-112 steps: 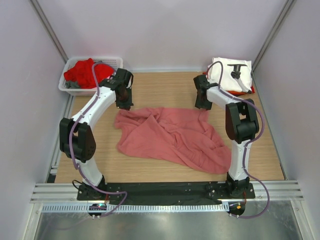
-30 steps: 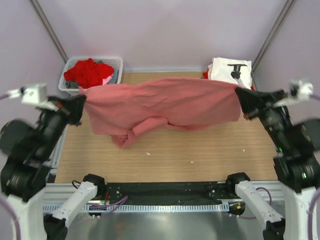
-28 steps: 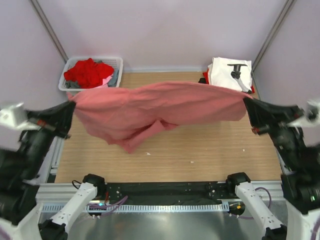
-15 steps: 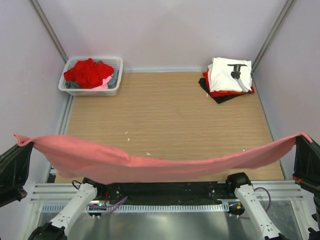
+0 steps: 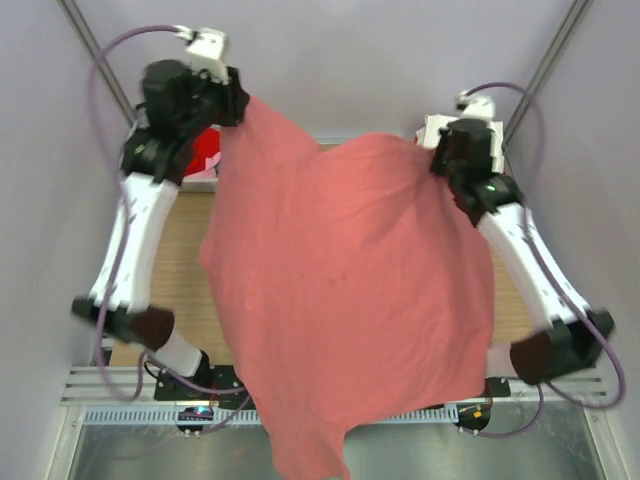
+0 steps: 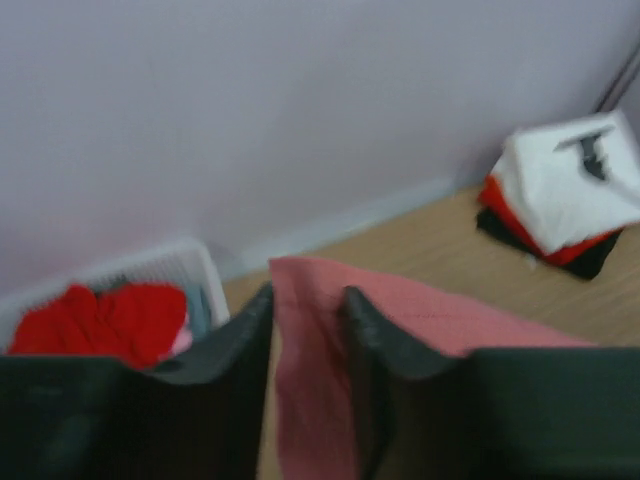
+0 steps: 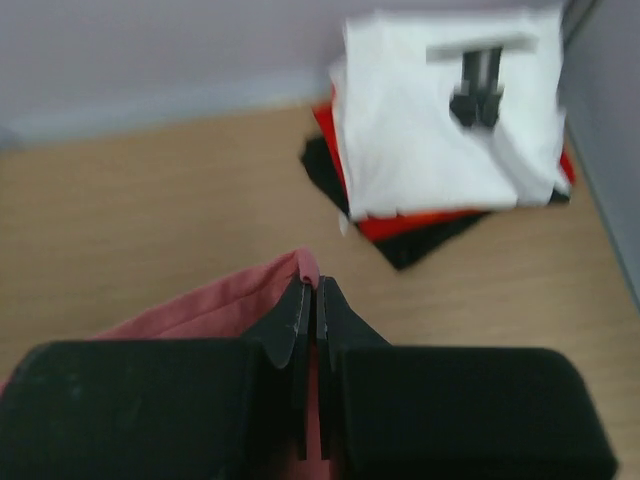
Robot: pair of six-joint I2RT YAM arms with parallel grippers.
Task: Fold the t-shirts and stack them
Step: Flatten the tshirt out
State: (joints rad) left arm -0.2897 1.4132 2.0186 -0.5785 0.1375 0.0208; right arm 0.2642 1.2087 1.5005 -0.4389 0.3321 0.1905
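Top external view: my right claw pinches the salmon-pink t-shirt aloft; left claw stands slightly parted, cloth between its fingers

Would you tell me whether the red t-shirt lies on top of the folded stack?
No, the white t-shirt tops it, with the red t-shirt beneath.

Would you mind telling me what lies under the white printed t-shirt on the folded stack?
A red t-shirt lies directly under the white t-shirt, with a black t-shirt beneath that. Only their edges show; anything lower is covered.
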